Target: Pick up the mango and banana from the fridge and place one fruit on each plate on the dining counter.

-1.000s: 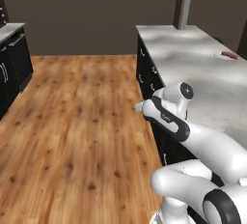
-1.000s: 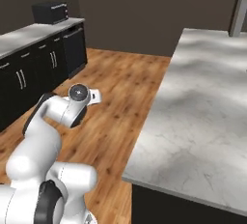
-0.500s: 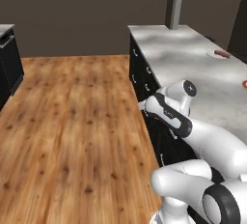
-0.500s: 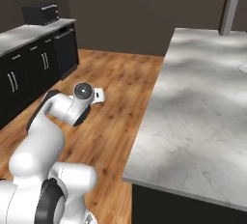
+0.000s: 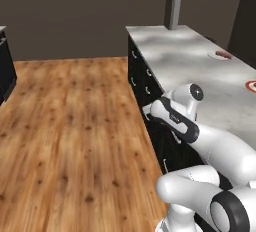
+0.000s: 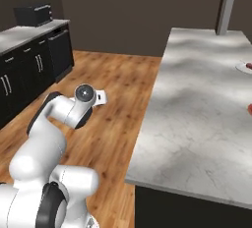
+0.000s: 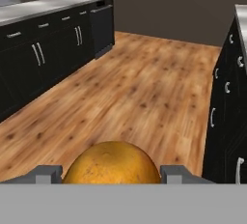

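Mango in the gripper, out over the floor

The gripper point(image 7: 112, 172) has its fingers point(image 7: 47, 174) clamped on the mango point(image 7: 112, 164), held above the wood floor point(image 5: 70, 126) just left of the dining counter point(image 6: 197, 114). Far down the counter on the right sit a white plate point(image 5: 220, 54) and a red-rimmed plate point(image 5: 251, 85), well apart from the arm point(image 5: 200, 136).

The mango point(image 7: 112, 164) is cut off below by the hand view's bottom band, its underside hidden.
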Robot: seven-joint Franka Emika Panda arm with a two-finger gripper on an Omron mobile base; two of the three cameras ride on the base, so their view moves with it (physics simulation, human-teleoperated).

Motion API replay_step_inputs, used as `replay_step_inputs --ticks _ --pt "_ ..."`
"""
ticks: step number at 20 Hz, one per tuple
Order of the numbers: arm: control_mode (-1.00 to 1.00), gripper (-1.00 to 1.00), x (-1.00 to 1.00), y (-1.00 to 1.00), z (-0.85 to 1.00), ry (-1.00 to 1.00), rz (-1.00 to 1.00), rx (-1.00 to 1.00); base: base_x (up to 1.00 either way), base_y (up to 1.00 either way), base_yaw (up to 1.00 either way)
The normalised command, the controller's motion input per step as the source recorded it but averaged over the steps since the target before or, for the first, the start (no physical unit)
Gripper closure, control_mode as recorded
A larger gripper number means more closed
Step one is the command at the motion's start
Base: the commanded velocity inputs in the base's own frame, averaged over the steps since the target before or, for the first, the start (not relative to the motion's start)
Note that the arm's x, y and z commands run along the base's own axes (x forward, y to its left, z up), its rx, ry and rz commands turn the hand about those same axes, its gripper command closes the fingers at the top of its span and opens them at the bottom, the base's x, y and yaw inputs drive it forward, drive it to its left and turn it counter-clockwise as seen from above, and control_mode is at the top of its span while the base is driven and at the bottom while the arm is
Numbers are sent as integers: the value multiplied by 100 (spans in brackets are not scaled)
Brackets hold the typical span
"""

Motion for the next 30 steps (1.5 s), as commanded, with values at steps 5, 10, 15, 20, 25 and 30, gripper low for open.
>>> replay_step_inputs --ticks 5,10,15,20,25,30 --pt "100 100 0 0 0 0 0 0 -81 -20 -23" --pt "100 100 0 0 0 0 0 0 -92 -18 -13" --pt "100 100 0 0 0 0 0 0 -91 -22 -13" --pt "100 100 0 0 0 0 0 0 -94 -17 -8" --pt "100 100 0 0 0 0 0 0 -73 -18 -11" --pt "100 100 0 0 0 0 0 0 25 -67 -1"
